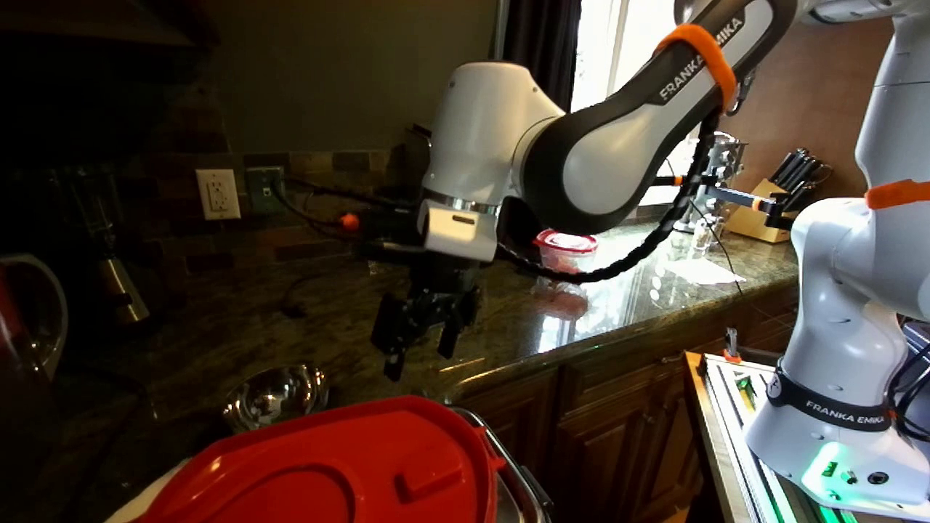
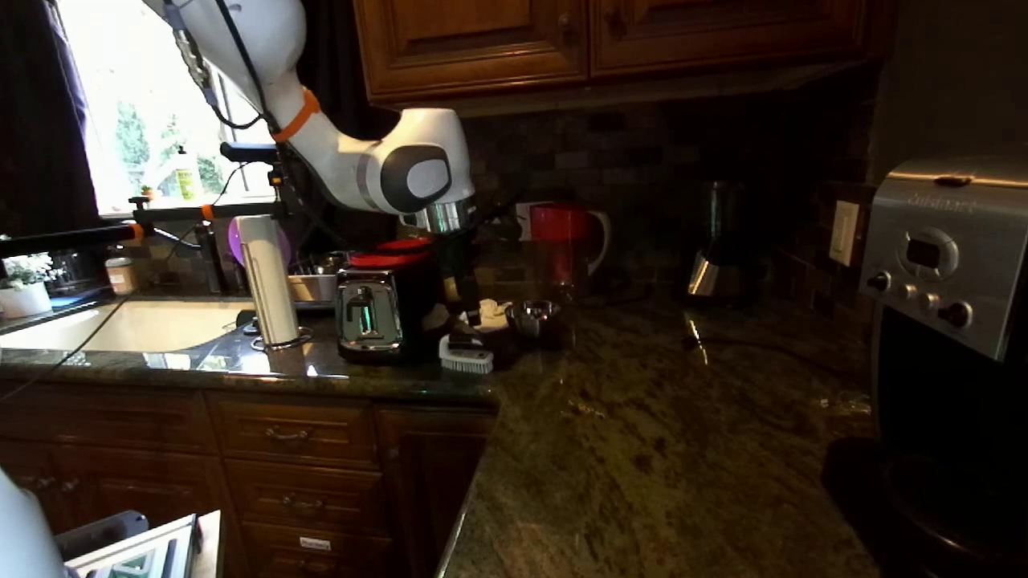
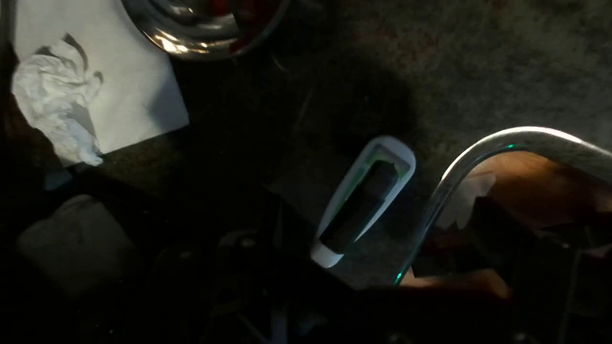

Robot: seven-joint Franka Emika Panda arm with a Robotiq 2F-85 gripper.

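The brush [image 2: 466, 355] is down on the counter [image 2: 683, 449]. It rests on its bristles [image 2: 468, 365], with its dark handle [image 3: 363, 208] up, and nothing grips it. So, as I judge it, having the brush down and loose is done. If any work with it is left, the pictures do not show it.

Now the hand [image 1: 421, 354]. Its two fingers [image 1: 449, 341] stand wide apart, and I see nothing in the gap. So the hand looks empty. The brush is the thing nearest to it: in an exterior view the dark fingers hang just above and behind the brush. I see no touch there, but it is too dark to be sure.

Other things are close by. The toaster [image 2: 373, 313] is just beside the brush. A shiny bowl [image 3: 186, 45] is on the brush's other side, near but not touching it. By the bowl lies a white sheet [image 3: 138, 95], with a white wad [image 3: 52, 91] on it. Farther back is a red jug [image 2: 556, 241]. A big red lid [image 1: 429, 436] is up front in an exterior view.
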